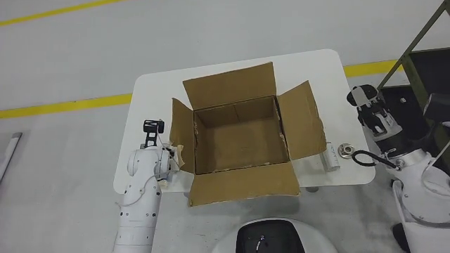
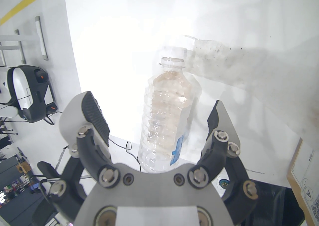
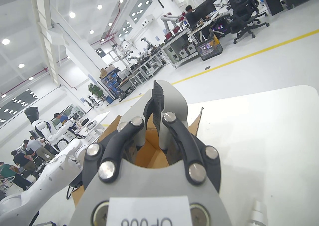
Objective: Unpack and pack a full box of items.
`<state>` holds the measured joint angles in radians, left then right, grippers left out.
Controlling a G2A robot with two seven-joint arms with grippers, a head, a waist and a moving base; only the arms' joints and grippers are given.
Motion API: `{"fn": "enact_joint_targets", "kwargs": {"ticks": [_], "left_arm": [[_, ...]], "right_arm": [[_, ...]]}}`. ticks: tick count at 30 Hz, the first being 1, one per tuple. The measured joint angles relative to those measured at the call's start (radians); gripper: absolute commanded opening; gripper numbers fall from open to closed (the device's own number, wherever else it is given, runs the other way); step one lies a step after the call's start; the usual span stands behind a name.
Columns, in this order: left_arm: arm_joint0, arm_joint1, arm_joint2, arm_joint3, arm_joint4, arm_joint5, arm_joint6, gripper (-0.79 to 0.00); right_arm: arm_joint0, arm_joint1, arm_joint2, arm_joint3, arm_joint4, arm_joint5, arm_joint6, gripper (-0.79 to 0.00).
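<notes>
An open cardboard box (image 1: 239,140) stands in the middle of the white table (image 1: 162,88), flaps spread, with nothing showing inside. A clear plastic bottle (image 2: 167,112) with a blue-and-white label lies between the fingers of my left gripper (image 2: 152,101). That gripper is open, its pads apart from the bottle on both sides. My left arm (image 1: 144,176) is at the box's left flap. My right gripper (image 1: 363,98) hangs just beyond the table's right edge, shut on nothing, with the box (image 3: 149,142) behind its fingertips (image 3: 157,92).
A small round metal object (image 1: 344,150) and a white piece (image 1: 329,159) lie near the table's right front corner. A dark green-framed rack (image 1: 422,70) stands to the right of the table. Bare tabletop runs behind and left of the box.
</notes>
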<state>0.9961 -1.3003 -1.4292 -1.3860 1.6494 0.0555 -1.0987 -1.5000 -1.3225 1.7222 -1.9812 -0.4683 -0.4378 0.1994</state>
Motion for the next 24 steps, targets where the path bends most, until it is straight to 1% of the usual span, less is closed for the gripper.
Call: {"fn": "enact_joint_targets", "kwargs": {"ticks": [6,9,12,14,18,24], "left_arm": [[0.033,0.006,-0.050,-0.097,0.016,0.032,0.061,0.000],[0.059,0.010,-0.082,-0.163,-0.008,0.020,0.118,0.000],[0.098,0.017,-0.126,-0.236,-0.030,-0.027,0.176,0.000],[0.119,0.022,-0.154,-0.275,-0.046,-0.063,0.187,0.000],[0.157,0.031,-0.207,-0.359,-0.089,-0.140,0.176,0.000],[0.199,0.038,-0.246,-0.443,-0.212,-0.251,0.158,0.000]], "right_arm": [[0.021,0.003,-0.017,0.018,-0.004,0.003,-0.008,-0.785],[0.034,0.005,-0.027,0.022,-0.007,0.001,-0.008,-0.785],[0.049,0.006,-0.037,0.028,-0.008,-0.002,-0.007,-0.785],[0.058,0.008,-0.043,0.033,-0.010,-0.003,-0.003,-0.785],[0.075,0.010,-0.062,0.043,-0.017,-0.003,0.003,-0.785],[0.094,0.012,-0.091,0.057,-0.024,0.000,0.003,-0.785]]}}
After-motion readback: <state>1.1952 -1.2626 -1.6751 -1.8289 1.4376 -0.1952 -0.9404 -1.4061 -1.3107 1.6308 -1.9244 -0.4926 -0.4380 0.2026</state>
